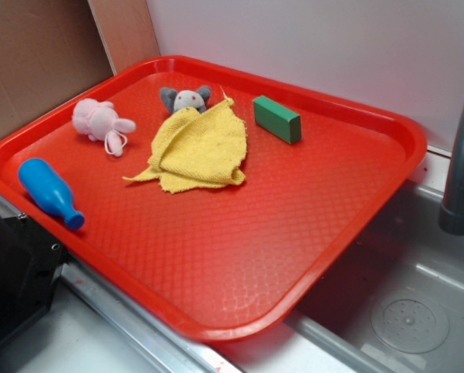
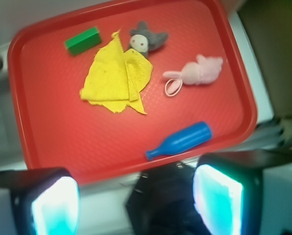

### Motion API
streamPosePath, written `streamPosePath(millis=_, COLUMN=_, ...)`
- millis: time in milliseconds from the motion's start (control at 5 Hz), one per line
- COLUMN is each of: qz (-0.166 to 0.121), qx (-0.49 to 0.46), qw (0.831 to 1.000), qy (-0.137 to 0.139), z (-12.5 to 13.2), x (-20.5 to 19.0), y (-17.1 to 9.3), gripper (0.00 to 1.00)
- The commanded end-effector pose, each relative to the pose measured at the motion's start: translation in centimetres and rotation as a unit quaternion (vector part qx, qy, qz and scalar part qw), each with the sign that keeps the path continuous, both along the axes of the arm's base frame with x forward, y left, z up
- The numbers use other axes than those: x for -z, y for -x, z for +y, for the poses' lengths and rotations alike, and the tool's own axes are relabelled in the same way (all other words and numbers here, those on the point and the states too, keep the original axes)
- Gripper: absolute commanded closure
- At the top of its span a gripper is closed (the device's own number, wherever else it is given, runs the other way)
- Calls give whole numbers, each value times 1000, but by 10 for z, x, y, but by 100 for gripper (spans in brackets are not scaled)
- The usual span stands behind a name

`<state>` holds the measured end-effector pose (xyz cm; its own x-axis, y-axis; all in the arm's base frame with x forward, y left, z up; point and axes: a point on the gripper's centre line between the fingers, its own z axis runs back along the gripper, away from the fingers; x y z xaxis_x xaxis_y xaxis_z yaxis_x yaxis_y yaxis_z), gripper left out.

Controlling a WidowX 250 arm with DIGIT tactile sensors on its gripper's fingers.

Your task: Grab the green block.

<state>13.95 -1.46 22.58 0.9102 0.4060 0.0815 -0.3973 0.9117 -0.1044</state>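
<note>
- the green block (image 1: 277, 118) lies flat near the far edge of the red tray (image 1: 239, 256), just beside the yellow cloth (image 1: 200, 148).
- a grey toy (image 1: 185, 99) peeks out from under the cloth.
- the fingers (image 2: 55, 205) are wide apart, holding nothing, well away from the block.

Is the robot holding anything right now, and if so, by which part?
Nothing is held. The end effector is open, with an empty gap between its fingers, off the edge of the red tray. The green block lies untouched at the far side.
</note>
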Motion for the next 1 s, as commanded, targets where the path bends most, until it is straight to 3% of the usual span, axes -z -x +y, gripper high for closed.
streamPosePath(millis=0, qz=-39, qx=-233, qw=971, qy=40, z=-8, x=24, y=-46, gripper=0)
streamPosePath(millis=400, qz=-80, qx=-320, qw=941, qy=77, z=-17, x=56, y=-104, gripper=0)
streamPosePath(millis=800, qz=-73, qx=-379, qw=920, qy=62, z=-16, x=95, y=-158, gripper=0)
